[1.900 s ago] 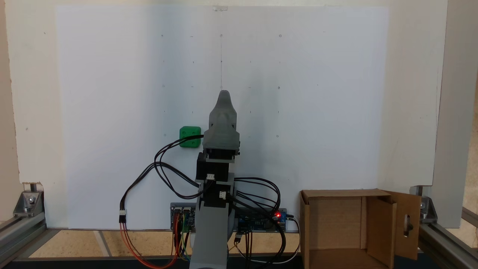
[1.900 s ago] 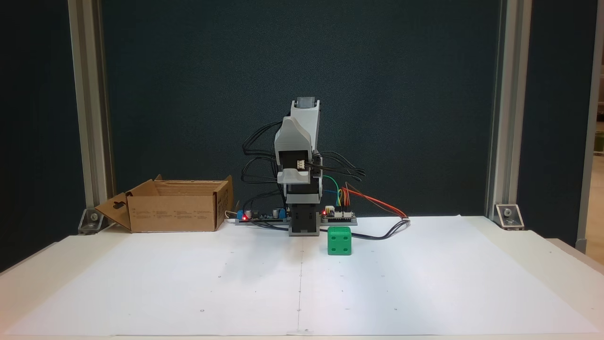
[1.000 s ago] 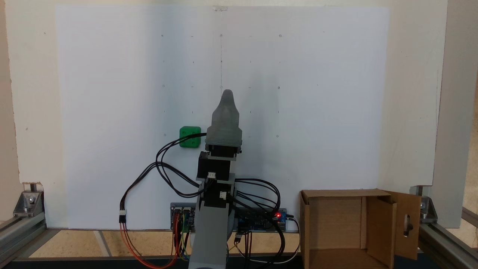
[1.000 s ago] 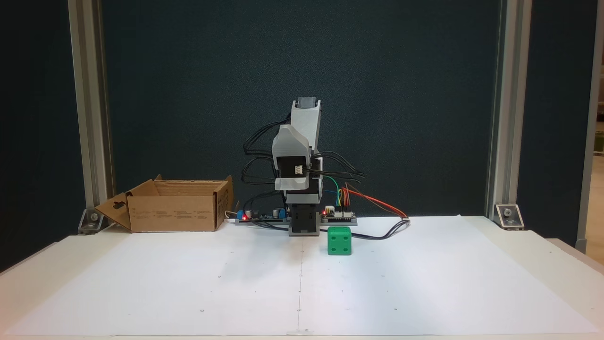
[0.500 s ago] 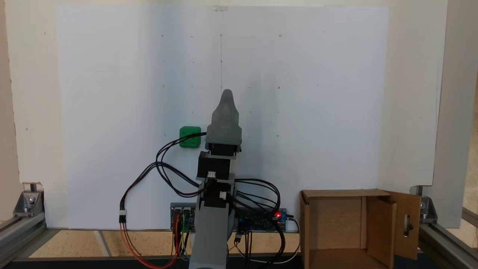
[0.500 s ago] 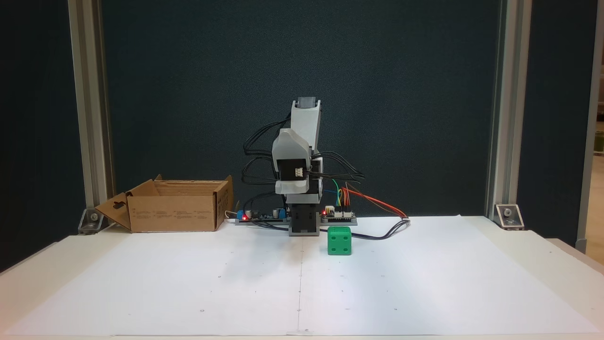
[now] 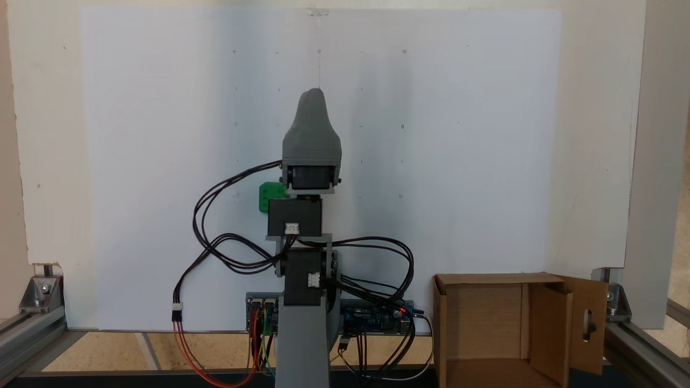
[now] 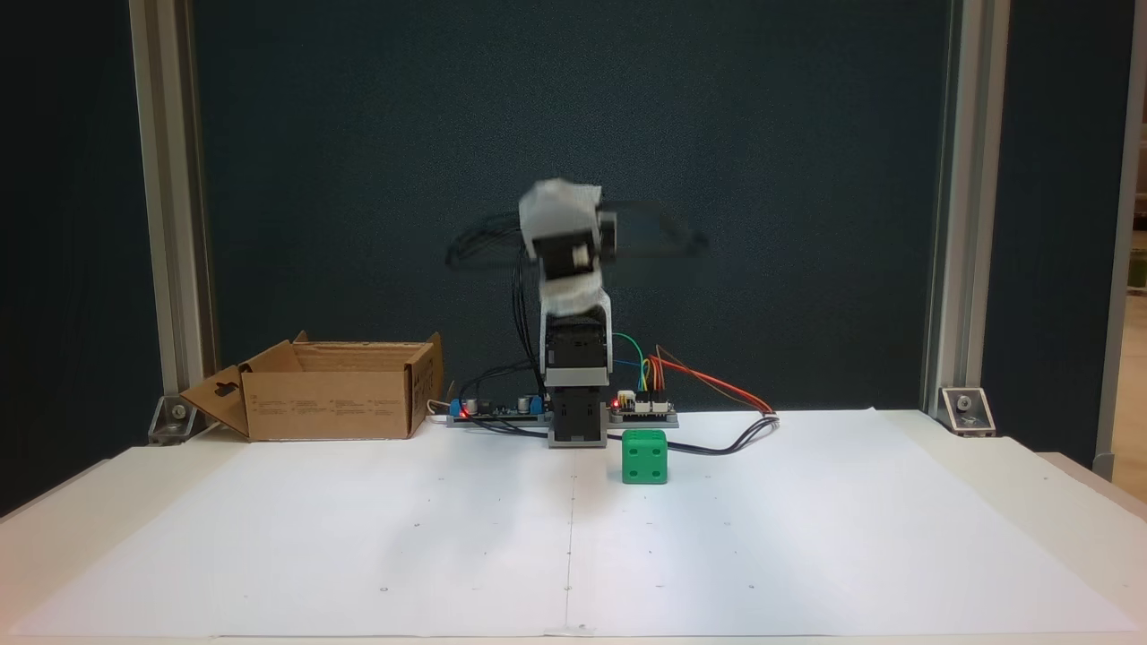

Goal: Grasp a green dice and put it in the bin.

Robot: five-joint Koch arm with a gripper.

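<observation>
The grey arm (image 7: 302, 334) half hides the green dice (image 7: 268, 195) at its ten o'clock, and the motion-blurred gripper (image 8: 563, 231) cannot be read as open or closed.

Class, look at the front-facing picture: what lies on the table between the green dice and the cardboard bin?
In a fixed view, the arm's base and a circuit board stand between the green dice and the bin.
</observation>
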